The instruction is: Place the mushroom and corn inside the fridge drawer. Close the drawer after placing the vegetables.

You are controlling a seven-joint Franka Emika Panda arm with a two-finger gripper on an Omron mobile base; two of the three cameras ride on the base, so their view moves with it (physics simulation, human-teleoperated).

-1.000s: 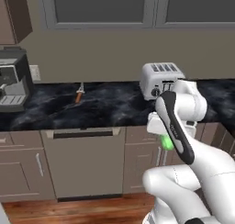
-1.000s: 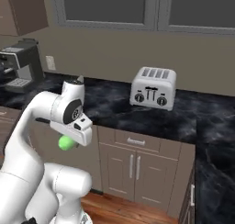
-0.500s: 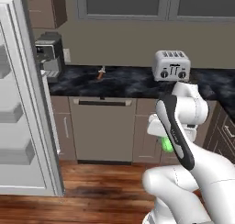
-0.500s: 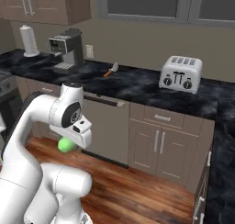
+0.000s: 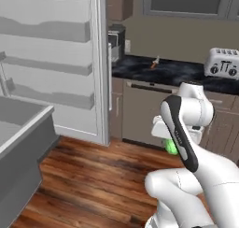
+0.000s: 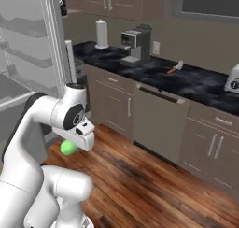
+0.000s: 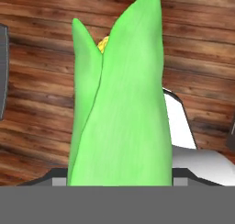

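You are mid-carry with the corn (image 7: 120,103), a bright green husked cob with a little yellow kernel showing near its tip. It stands up from the bottom of the hand view, right where the fingers sit, and in both base views a green patch sits just under the gripper (image 5: 171,145), tucked close to the arm. I judge the gripper to be grasping the corn, its jaws held wide around the husk, though the fingertips themselves are hidden behind the cob.

The fridge drawer (image 5: 29,143), a wide, deep, light-grey box, juts out at the lower left of the left base view, well apart from the corn, with brown wooden floor (image 5: 98,175) between them. The drawer stands pulled out. You can see only partly down into it from here, so whether the mushroom is already inside cannot be told. Beyond the drawer, the white fridge door (image 5: 58,63) is swung open, with its grey door shelves visible.

Left to do, as I judge it: bring the corn over the drawer, release it inside, account for the mushroom, then push the drawer shut.
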